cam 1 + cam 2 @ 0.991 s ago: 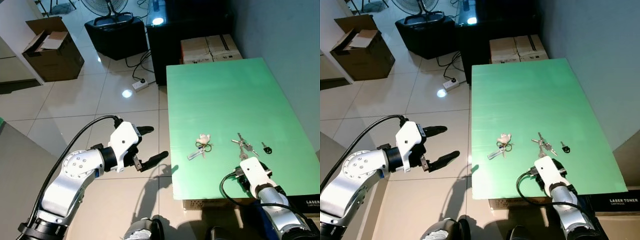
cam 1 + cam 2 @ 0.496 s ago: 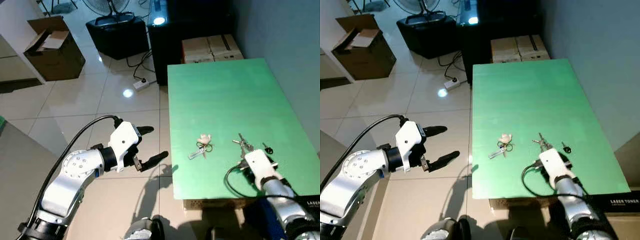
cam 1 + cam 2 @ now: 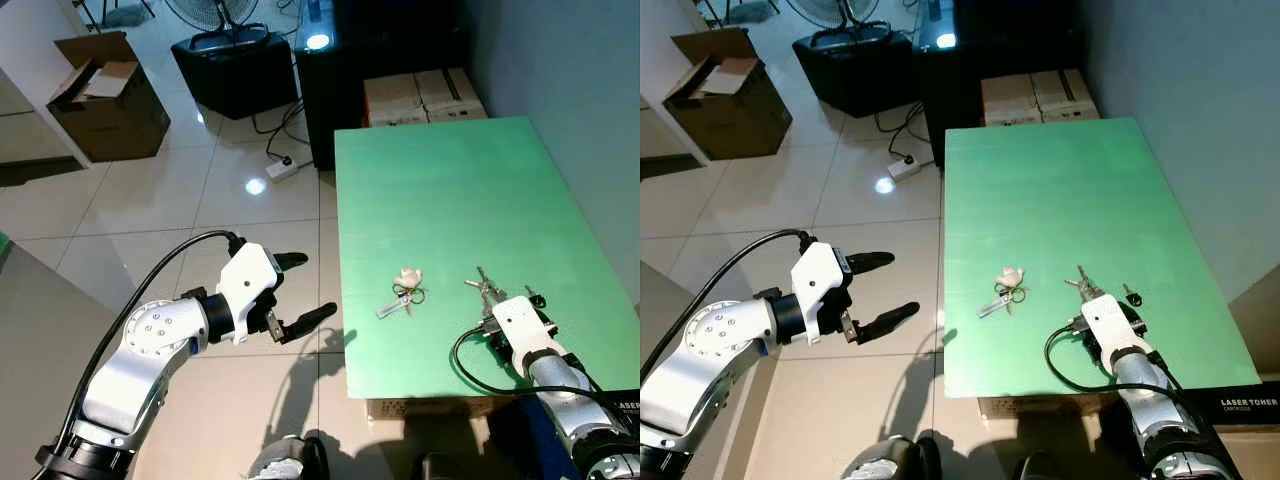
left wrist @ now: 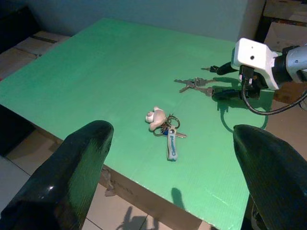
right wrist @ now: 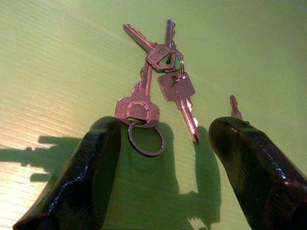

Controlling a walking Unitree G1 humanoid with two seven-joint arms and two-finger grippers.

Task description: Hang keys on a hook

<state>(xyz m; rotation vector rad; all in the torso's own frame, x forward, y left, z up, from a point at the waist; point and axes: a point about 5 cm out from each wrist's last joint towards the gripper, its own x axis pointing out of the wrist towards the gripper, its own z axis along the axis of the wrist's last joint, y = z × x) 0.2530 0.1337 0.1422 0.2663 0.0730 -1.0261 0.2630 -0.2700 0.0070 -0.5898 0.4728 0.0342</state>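
Note:
A bunch of silver keys on a ring [image 5: 158,91] lies on the green table [image 3: 450,190] near its front right. My right gripper [image 5: 165,128] is open low over the table, one finger either side of the ring, not touching it. A single black-headed key [image 3: 533,296] lies just right of the bunch. A second keyring with a white bear charm and a tag [image 3: 405,292] lies to the left. My left gripper [image 3: 318,285] hangs open over the floor left of the table, holding nothing.
A wall runs along the table's right side. Cardboard boxes [image 3: 420,95] and a dark cabinet [image 3: 350,60] stand behind the table. On the tiled floor are a black case [image 3: 232,72], an open carton [image 3: 105,95] and a power strip [image 3: 280,168].
My right gripper has moved forward across the table until its fingers flank the bunch of keys. The left arm and the keys have stayed put.

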